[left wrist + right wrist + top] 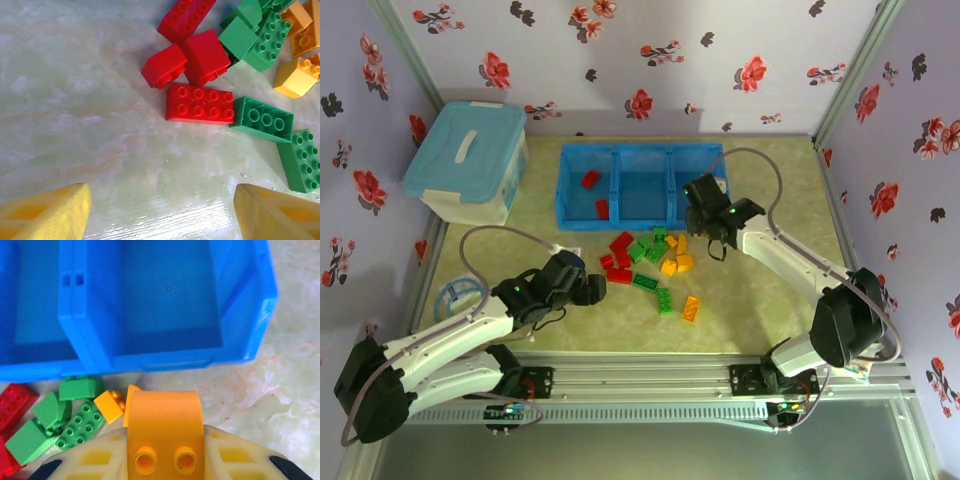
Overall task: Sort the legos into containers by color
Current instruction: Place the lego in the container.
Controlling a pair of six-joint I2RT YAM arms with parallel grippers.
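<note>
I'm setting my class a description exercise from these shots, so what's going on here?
Legos are being sorted by color into a blue tray. The right tool grips a yellow-orange brick just in front of the tray's right compartment, which shows nothing inside. The left tool hangs open above the table, near a red brick. Two red bricks lie in the left compartment; most legos lie loose on the table.
</note>
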